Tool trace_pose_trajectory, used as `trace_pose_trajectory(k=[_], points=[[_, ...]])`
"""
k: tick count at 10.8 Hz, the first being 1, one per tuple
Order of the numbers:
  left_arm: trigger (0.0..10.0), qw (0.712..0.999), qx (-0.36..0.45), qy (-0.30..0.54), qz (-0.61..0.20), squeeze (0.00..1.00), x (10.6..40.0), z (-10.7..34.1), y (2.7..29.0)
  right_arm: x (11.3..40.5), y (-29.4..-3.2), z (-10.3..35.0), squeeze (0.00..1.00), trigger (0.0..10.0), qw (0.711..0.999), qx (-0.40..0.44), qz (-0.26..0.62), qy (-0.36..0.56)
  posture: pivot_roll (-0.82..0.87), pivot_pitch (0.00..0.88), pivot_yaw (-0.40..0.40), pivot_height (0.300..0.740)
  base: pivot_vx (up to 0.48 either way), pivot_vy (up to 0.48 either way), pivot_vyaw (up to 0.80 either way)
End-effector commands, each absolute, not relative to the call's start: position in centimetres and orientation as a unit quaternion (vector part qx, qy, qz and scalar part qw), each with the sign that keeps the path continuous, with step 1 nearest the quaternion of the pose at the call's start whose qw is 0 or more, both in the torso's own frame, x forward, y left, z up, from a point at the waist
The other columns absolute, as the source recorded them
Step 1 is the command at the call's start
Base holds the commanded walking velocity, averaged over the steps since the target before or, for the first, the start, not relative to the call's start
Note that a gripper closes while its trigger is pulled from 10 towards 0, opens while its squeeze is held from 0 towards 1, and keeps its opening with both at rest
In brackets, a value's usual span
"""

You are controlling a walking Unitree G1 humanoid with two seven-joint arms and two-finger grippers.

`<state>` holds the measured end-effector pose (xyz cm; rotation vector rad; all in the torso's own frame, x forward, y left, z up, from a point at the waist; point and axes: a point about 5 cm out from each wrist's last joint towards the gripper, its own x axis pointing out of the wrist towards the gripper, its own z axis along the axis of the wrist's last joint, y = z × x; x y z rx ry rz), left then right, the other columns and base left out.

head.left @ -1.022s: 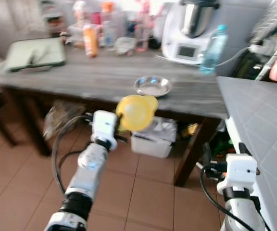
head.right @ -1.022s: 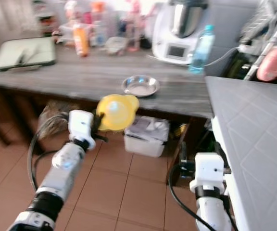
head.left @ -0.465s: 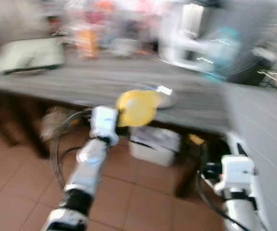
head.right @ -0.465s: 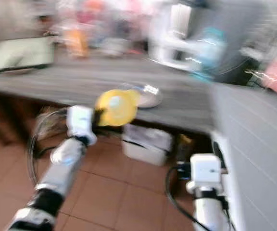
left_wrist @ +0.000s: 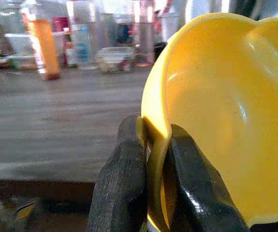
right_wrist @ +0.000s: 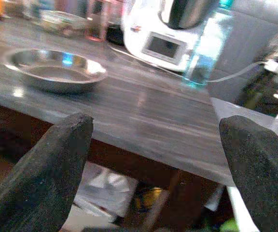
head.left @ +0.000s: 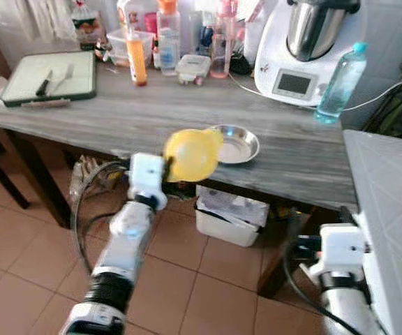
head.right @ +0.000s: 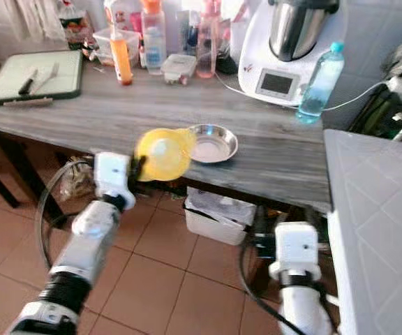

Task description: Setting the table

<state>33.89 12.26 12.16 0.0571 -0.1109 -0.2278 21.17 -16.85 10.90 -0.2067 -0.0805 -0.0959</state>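
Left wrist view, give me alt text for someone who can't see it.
The left gripper pinches the rim of a yellow bowl between its two black fingers, the bowl tipped on its side. Behind it lies a grey wooden table with blurred bottles along the far edge, among them an orange bottle.

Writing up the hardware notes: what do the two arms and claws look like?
Left arm: silver tube, black band lower down, white boxy wrist block, looping black cable. Right arm: same white block and black cable. Left claw and right claw each have two matte black fingers.
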Motion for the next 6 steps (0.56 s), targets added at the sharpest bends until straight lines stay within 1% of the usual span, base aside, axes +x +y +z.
trace_pose_trajectory(k=[1, 3, 4, 6], points=[[10.0, 0.992, 0.028, -0.058, -0.109, 0.0, 33.96, 12.46, 12.53, 21.14, -16.88, 11.15, 0.0, 10.0, 0.993, -0.101, -0.05, -0.045, 0.06, 0.048, -0.029, 0.74, 0.0, 0.285, 0.0], [10.0, 0.992, 0.03, -0.055, -0.111, 0.0, 33.99, 12.44, 12.42, 21.18, -16.78, 11.12, 0.0, 10.0, 0.993, -0.098, -0.049, -0.045, 0.06, 0.048, -0.028, 0.74, 0.0, 0.343, 0.0], [10.0, 0.992, 0.031, -0.052, -0.114, 0.0, 33.91, 12.31, 12.28, 21.17, -16.7, 11.06, 0.0, 10.0, 0.993, -0.096, -0.049, -0.044, 0.06, 0.05, -0.026, 0.74, 0.0, 0.356, -0.54], [10.0, 0.992, 0.032, -0.049, -0.115, 0.0, 33.94, 12.27, 12.32, 21.09, -16.76, 10.9, 0.0, 10.0, 0.993, -0.095, -0.05, -0.041, 0.06, 0.052, -0.023, 0.74, 0.0, 0.435, -0.8]])
